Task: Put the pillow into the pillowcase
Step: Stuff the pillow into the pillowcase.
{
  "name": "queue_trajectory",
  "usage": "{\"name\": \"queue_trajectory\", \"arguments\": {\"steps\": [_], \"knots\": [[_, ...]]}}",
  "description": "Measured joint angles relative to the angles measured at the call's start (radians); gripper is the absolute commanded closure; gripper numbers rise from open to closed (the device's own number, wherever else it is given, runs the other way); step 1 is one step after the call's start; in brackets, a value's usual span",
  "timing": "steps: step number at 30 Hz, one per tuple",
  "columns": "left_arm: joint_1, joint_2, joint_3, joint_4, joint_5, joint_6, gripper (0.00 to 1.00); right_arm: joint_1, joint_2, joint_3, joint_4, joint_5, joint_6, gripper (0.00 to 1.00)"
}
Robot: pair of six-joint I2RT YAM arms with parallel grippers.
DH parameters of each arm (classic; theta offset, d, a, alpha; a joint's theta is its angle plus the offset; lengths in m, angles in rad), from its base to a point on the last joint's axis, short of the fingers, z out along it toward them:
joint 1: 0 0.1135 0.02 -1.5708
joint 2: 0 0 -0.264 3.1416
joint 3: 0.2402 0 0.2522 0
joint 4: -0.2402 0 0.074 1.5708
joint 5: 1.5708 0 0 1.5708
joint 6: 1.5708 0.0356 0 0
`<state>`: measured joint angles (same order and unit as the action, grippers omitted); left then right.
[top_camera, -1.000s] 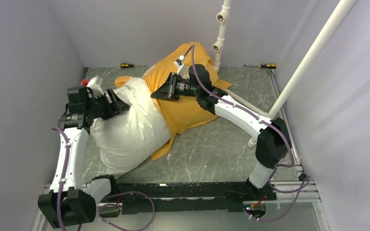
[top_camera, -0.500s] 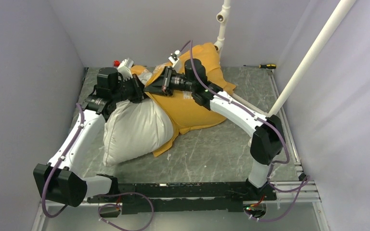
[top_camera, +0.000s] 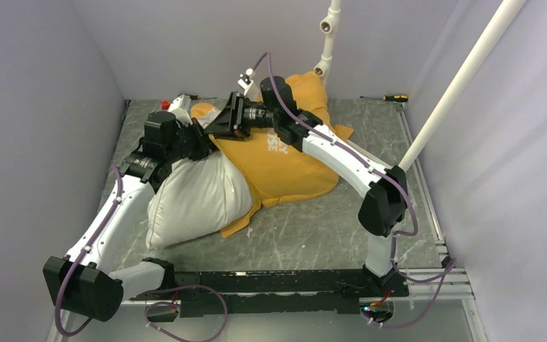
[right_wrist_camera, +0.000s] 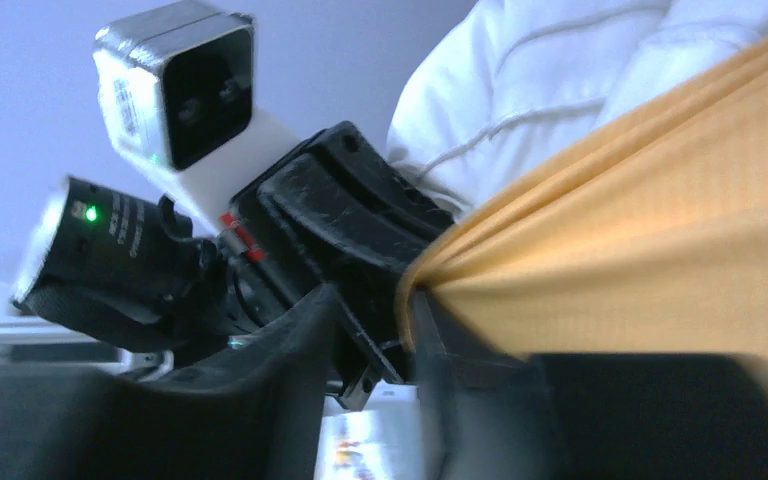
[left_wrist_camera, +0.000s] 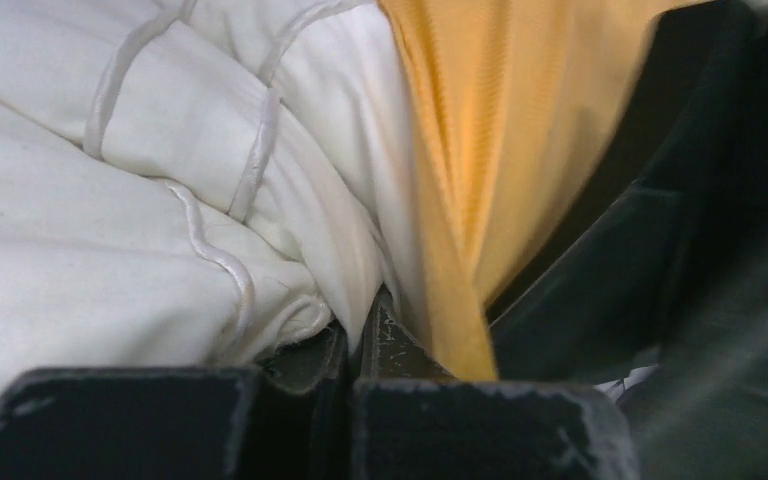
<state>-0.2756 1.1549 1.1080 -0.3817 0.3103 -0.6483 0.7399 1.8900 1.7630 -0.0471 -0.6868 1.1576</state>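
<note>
Two fabric items lie on the tabletop (top_camera: pixel 313 228): the pillow (top_camera: pixel 192 199), plump, running from the left side toward the far edge, and the pillowcase (top_camera: pixel 292 167), heaped mid-tabletop by the far edge and overlapping the pillow's far end. The left hand (left_wrist_camera: pixel 352 335) is closed tight, with a fold of the pillow pinched at its tips, just beside the pillowcase hem. The right hand (right_wrist_camera: pixel 372 325) stands slightly parted, the pillowcase edge drawn taut to one fingertip; whether it grips cannot be determined.
</note>
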Motion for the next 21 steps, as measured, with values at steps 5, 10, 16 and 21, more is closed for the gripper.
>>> {"name": "queue_trajectory", "arguments": {"steps": [5,10,16,21], "knots": [[-0.010,0.008,0.000,-0.004,-0.024,-0.030,1.00,0.025,-0.003,0.250,-0.362,0.179,-0.290,0.01],[-0.009,0.019,0.009,-0.026,-0.031,-0.085,1.00,0.055,-0.102,0.300,-0.594,0.374,-0.455,0.00],[0.040,0.101,0.092,-0.103,0.006,-0.137,1.00,0.088,-0.526,-0.133,-0.648,0.486,-0.462,0.00],[0.070,0.135,0.105,-0.120,0.041,-0.171,1.00,0.106,-0.833,-0.622,-0.555,0.482,-0.354,0.00]]}}
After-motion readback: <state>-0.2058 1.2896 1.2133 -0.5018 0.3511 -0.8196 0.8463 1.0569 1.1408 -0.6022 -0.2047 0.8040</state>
